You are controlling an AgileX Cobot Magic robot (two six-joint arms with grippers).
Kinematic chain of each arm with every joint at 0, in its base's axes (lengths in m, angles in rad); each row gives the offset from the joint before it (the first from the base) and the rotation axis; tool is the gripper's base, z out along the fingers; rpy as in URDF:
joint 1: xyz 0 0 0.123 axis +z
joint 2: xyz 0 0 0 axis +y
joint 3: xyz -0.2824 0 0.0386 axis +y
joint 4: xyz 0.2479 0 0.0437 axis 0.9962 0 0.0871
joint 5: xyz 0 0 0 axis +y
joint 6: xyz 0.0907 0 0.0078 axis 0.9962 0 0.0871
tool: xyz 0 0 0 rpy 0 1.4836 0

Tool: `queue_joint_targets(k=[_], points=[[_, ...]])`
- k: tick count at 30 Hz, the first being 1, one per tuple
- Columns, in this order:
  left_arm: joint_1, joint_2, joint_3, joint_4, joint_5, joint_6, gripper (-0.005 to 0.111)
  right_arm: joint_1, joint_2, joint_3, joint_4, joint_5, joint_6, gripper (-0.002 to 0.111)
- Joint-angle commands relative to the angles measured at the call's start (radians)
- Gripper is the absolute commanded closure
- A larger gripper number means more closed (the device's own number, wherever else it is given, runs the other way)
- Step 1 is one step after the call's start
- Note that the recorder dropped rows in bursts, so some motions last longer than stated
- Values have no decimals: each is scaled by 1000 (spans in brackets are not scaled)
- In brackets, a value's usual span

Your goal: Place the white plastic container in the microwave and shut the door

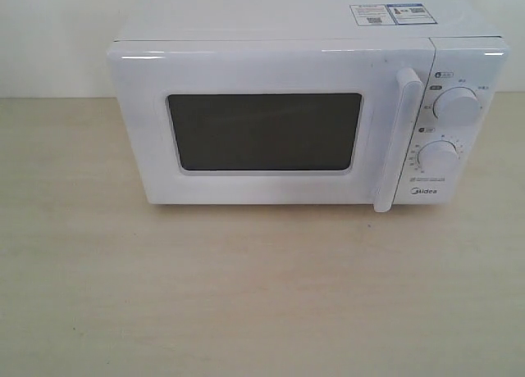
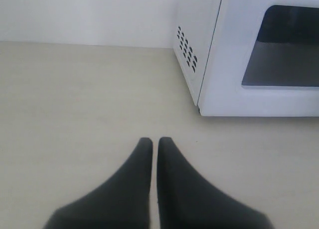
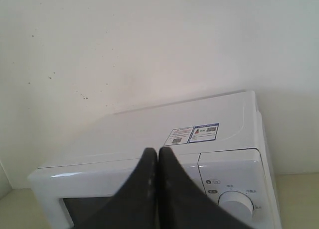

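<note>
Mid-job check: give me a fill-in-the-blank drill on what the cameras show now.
The door of the microwave is ____.
In the exterior view the handle stands at the door's ____ edge.
The panel carries ____ round dials.
The left gripper and right gripper both have their jaws ____.
Missing words: closed; right; two; shut.

The microwave (image 1: 303,56), white and boxy, is sitting upright on the table (image 1: 246,295), carrying two round dials (image 1: 456,106) stacked on its right panel and stickers (image 1: 392,14) on top. The door (image 1: 262,70) is sitting fully closed, its dark window (image 1: 264,131) facing the exterior view and its vertical bar handle (image 1: 398,139) standing just beside the dials.
</note>
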Motion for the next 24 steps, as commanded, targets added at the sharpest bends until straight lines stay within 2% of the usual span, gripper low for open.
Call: queue_joint_targets(k=[1, 11, 14, 17, 24], points=[[2, -3, 4, 3, 0, -4, 102, -100, -2, 48, -1, 88, -8, 108], [2, -3, 4, 3, 0, -4, 102, -656, -15, 222, -1, 598, -3, 108], [2, -3, 4, 3, 0, -4, 102, -772, -38, 246, -1, 700, -3, 108], [2, -3, 4, 3, 0, -4, 102, -809, -74, 264, -1, 722, -3, 108], [2, -3, 4, 3, 0, -4, 102, -807, -150, 283, -1, 629, -3, 108]])
